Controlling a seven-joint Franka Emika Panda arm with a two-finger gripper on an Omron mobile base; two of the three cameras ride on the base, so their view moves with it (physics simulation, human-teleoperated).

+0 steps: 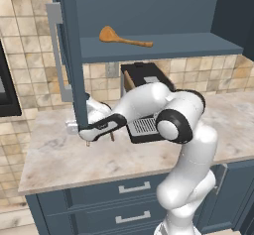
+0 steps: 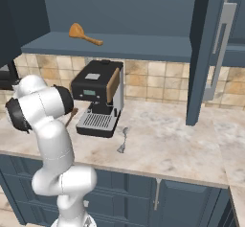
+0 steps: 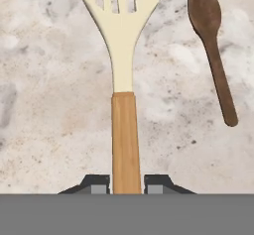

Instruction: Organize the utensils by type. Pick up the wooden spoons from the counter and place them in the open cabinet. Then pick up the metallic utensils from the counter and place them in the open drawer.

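My gripper [image 3: 127, 183] is shut on the brown handle of the small wooden spoon [image 3: 122, 40], whose pale cream slotted bowl points away over the marble counter [image 3: 44, 105]. The short dark brown spoon [image 3: 212, 50] lies on the counter just right of it. In the left base view the gripper [image 1: 94, 136] hangs low over the counter, beside the door [image 1: 74, 55] of the open cabinet. The large orange wooden spoon [image 1: 124, 38] lies on that cabinet's shelf [image 1: 163, 48]. The slim silver metal spoon [image 2: 123, 140] lies near the counter's front. The open drawer is out of view.
A black coffee machine [image 2: 98, 96] stands against the tiled wall behind my arm. The open cabinet door [image 2: 201, 53] with its long grey handle hangs over the counter. Shut drawer fronts [image 1: 134, 187] with short silver handles sit below the counter edge.
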